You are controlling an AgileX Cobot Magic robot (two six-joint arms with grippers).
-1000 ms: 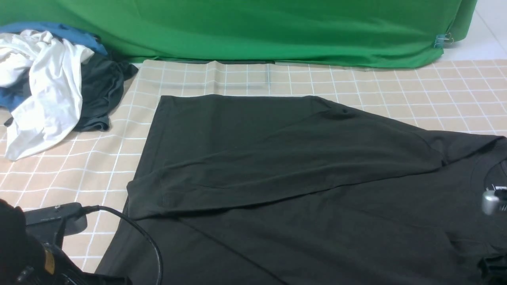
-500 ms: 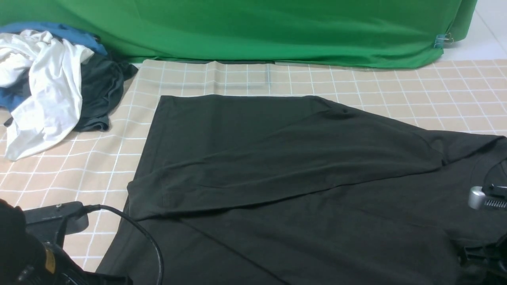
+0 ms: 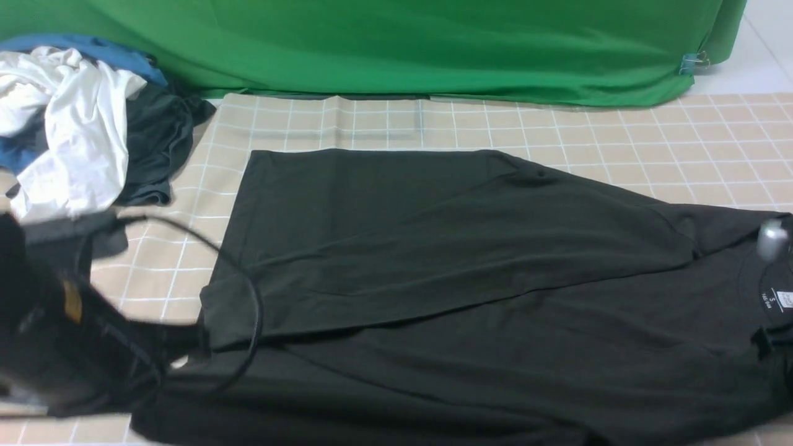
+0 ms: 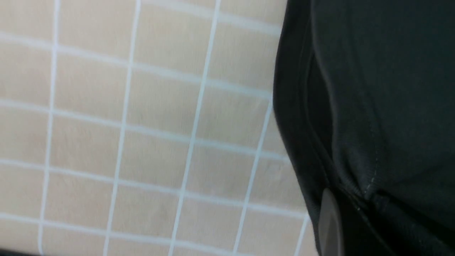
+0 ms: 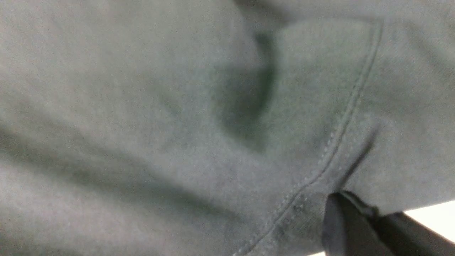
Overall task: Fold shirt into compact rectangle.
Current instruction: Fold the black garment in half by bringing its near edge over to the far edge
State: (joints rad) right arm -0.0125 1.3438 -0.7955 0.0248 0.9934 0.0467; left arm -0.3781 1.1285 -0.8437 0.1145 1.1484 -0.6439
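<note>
The black shirt point(image 3: 471, 266) lies spread across the checked cloth, its far half folded over toward me. Its collar with a white label point(image 3: 774, 300) shows at the right. My left gripper point(image 3: 186, 345) is shut on the hem corner at the near left. The left wrist view shows the dark hem point(image 4: 355, 142) pinched at that gripper point(image 4: 341, 231), beside a grey finger point(image 4: 330, 227). My right gripper point(image 3: 767, 342) holds the shirt's near right edge below the collar. In the right wrist view it point(image 5: 355, 220) is shut on a stitched seam of the fabric point(image 5: 177, 124).
A pile of white, blue and dark grey clothes point(image 3: 74, 130) sits at the far left. A green backdrop point(image 3: 396, 43) hangs along the far edge of the table. The checked tablecloth point(image 3: 619, 133) shows beyond the shirt. My left arm's cable point(image 3: 248, 291) loops over the shirt's left edge.
My right gripper has shut on the shirt and risen. My left arm has lifted and swung away from me, drawing the near edge with it. The collar label has come into view.
</note>
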